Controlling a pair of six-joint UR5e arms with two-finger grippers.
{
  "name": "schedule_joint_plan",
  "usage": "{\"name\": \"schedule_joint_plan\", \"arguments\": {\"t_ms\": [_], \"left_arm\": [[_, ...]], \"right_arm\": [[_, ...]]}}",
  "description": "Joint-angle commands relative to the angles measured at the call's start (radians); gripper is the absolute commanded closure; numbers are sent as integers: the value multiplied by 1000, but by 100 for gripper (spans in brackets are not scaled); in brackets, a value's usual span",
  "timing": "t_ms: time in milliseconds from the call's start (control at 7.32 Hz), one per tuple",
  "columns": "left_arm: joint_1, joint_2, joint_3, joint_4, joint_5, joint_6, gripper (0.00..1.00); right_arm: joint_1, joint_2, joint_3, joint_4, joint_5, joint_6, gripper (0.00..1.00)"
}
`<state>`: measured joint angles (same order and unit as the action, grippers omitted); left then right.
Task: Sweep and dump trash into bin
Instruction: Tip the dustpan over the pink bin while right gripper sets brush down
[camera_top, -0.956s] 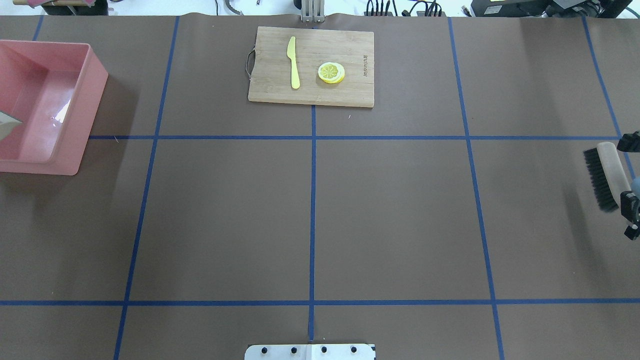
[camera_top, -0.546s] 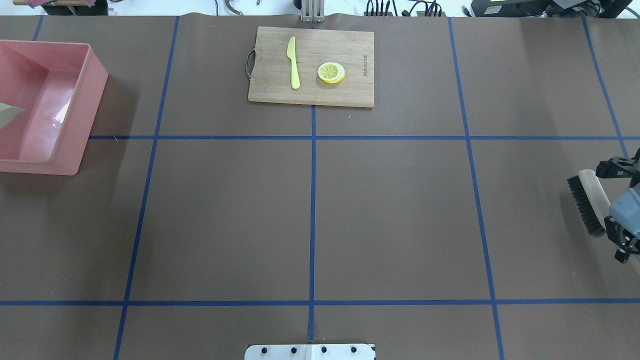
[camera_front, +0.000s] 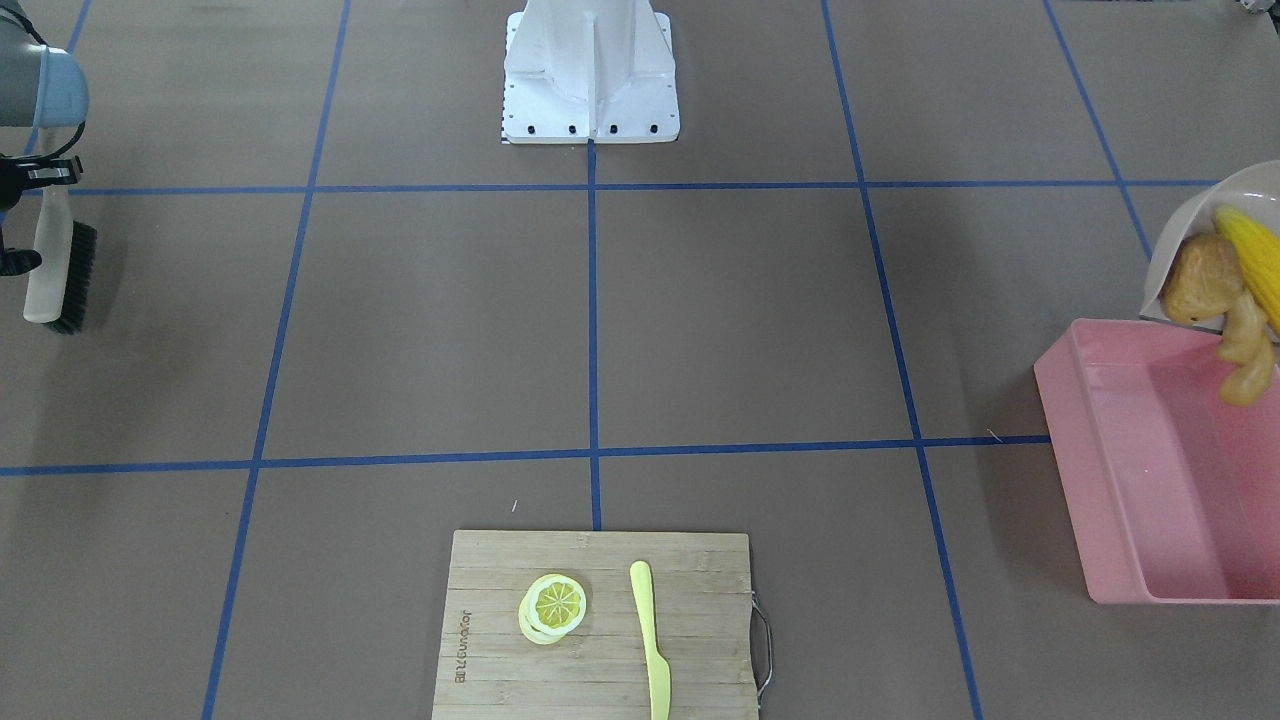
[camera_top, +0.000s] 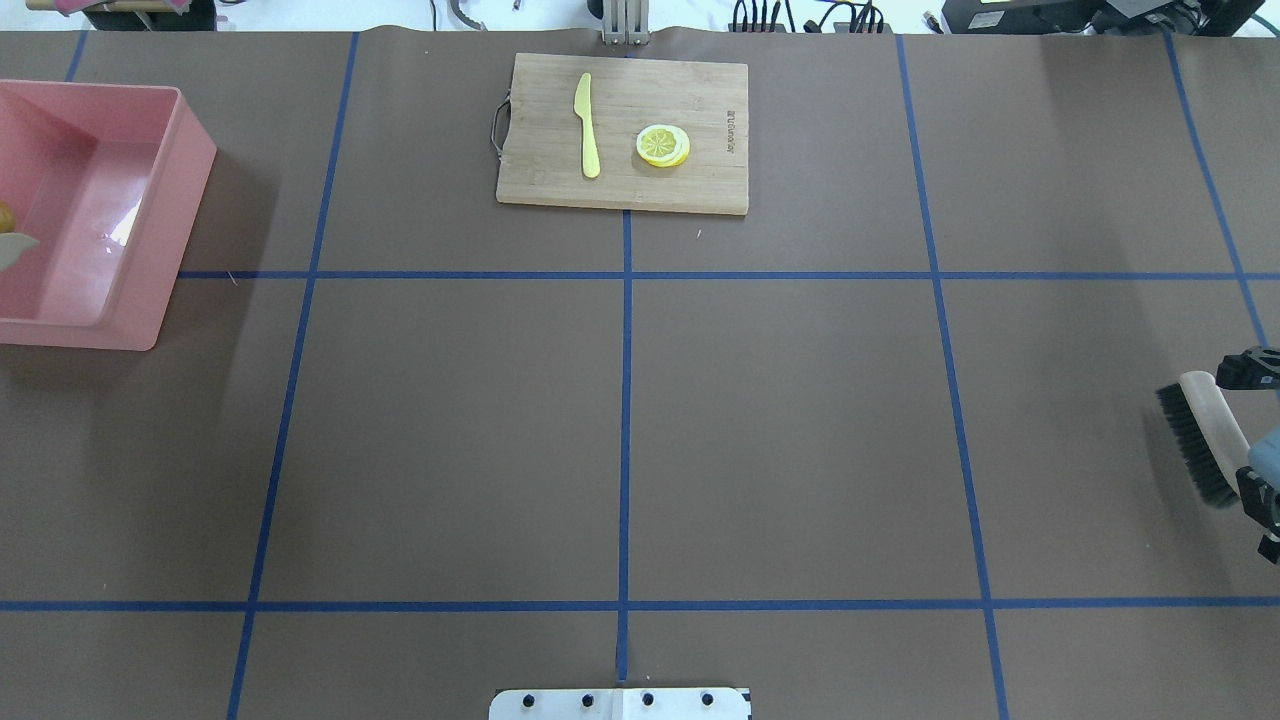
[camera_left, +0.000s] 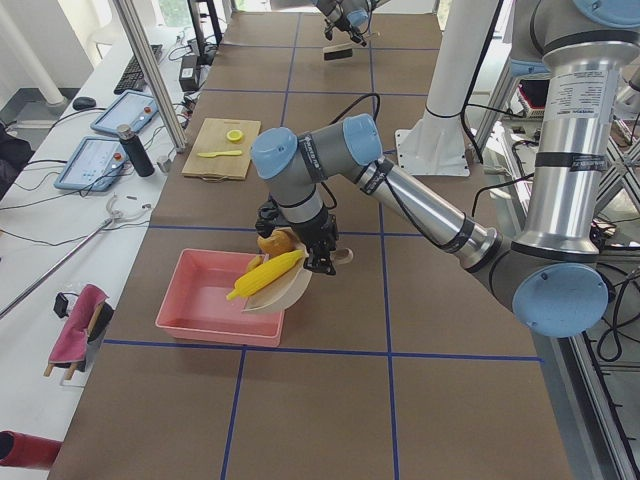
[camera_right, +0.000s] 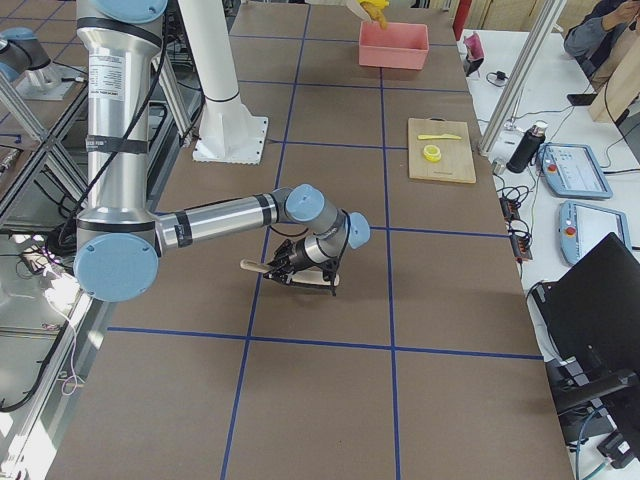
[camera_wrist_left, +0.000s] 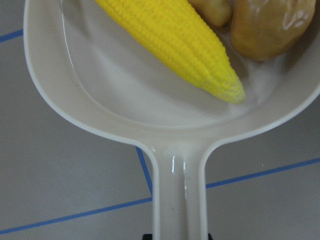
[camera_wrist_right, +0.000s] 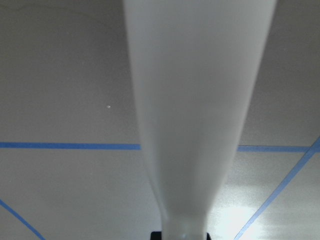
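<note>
My left gripper is shut on the handle of the beige dustpan. It holds the pan tilted over the near end of the pink bin. In the pan lie the yellow corn cob and the brown potato. The tan ginger root hangs out over the pan's lip, above the bin. In the overhead view only the pan's tip shows over the bin. My right gripper is shut on the brush, low over the table at its right end.
A wooden cutting board at the far middle carries a yellow-green plastic knife and a lemon slice. Blue tape lines cross the brown table. The robot's base plate is at the near edge.
The right arm has carried the brush toward the robot's side of the table. At the left edge the dustpan tip shows less, and a tan bit of trash has come into sight over the bin.
</note>
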<state>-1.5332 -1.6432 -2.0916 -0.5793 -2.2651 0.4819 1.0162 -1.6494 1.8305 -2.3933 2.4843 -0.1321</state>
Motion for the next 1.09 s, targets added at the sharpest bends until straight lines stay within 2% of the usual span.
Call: {"name": "schedule_joint_plan", "arguments": {"t_ms": [0, 137, 273, 410, 546, 956], "left_arm": [[1, -6, 15, 93, 4, 47, 100], [1, -6, 33, 104, 28, 81, 100], [-1, -6, 59, 105, 38, 110, 100], [-1, -6, 77, 105, 39, 125, 100], [-1, -6, 84, 119, 39, 145, 100], [-2, -7, 76, 128, 47, 150, 100]], "right_arm": [[-2, -27, 13, 0, 47, 3, 100], [-2, -27, 12, 0, 53, 3, 100], [-10, -27, 7, 2, 53, 3, 93], [-22, -26, 7, 2, 51, 5, 79], [-33, -24, 6, 2, 51, 6, 75], [-48, -13, -5, 18, 48, 11, 74]]}}
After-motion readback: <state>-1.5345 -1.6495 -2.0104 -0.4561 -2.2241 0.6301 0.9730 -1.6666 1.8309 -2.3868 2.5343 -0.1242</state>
